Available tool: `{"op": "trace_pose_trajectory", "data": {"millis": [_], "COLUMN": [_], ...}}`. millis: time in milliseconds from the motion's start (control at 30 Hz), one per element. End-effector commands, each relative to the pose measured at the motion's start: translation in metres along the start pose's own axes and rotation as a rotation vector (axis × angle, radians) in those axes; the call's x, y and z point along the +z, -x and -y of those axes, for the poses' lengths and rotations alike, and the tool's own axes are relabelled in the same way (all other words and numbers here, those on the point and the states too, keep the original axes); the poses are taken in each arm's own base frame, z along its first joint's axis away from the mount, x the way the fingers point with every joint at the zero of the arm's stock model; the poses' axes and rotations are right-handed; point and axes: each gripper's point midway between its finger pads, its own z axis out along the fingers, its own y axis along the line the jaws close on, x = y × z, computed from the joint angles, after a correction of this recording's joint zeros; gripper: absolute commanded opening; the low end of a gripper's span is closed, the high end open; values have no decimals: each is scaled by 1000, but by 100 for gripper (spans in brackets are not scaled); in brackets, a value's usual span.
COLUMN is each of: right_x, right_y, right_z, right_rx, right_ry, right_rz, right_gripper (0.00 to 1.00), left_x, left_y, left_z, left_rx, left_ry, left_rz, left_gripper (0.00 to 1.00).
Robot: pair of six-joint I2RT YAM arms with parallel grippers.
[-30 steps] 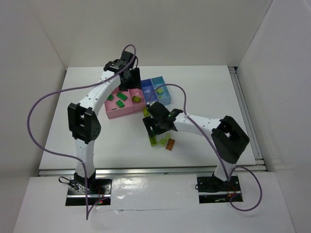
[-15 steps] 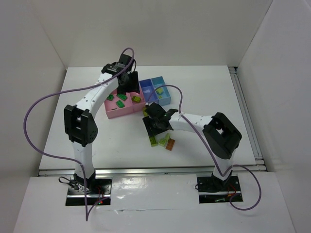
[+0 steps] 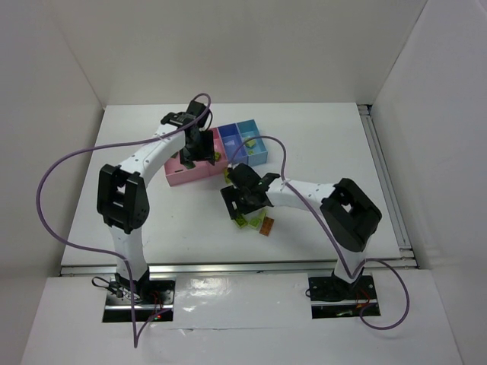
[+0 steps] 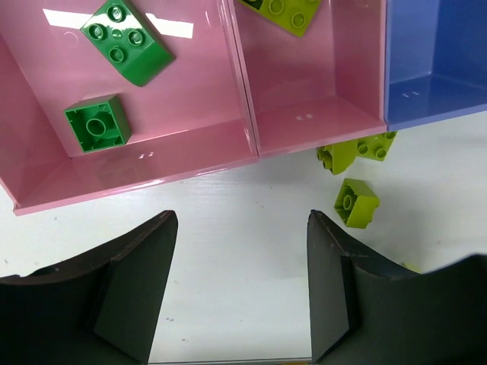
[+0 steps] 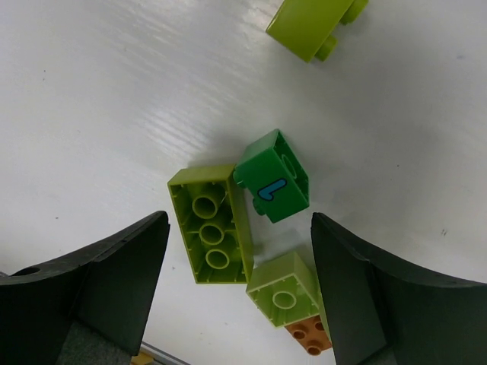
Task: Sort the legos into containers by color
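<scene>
My left gripper (image 3: 198, 152) is open and empty, with its fingers (image 4: 137, 289) over bare table just in front of the pink bins (image 4: 190, 156). The left pink bin holds three dark green bricks (image 4: 125, 44). The other pink bin holds a yellow-green brick (image 4: 281, 11), and the darker blue bin (image 4: 434, 68) is to its right. My right gripper (image 5: 240, 289) is open and empty above a cluster of a long yellow-green brick (image 5: 213, 224), a dark green brick (image 5: 274, 176), a small yellow-green brick (image 5: 285, 289) and an orange brick (image 5: 310, 336).
Loose yellow-green bricks (image 4: 356, 201) lie on the table in front of the blue bin. Another yellow-green brick (image 5: 312, 23) lies beyond the cluster. The light blue bin (image 3: 257, 154) ends the row. White walls enclose the table (image 3: 327, 152).
My left gripper has moved from the back of the bins toward me, to their front edge. My right gripper has shifted slightly nearer, over the brick cluster.
</scene>
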Motion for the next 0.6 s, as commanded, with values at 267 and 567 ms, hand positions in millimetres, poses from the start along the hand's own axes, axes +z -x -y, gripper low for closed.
{"op": "trace_pose_trajectory", "data": {"millis": [267,567], "right_x": [-4,3], "right_y": [-13,-10], "right_z": [-29,-27], "right_rx": [-82,-83], "right_ry": [71,44], "right_rz": [-20,-24], "right_gripper": [70,55], "left_x": [-20,-22], "left_y": [13,13], "left_z": [3,0], "left_rx": [-16,-26], "left_ry": [-37,-28], "left_rz": [66,71], "left_gripper": [73,73]}}
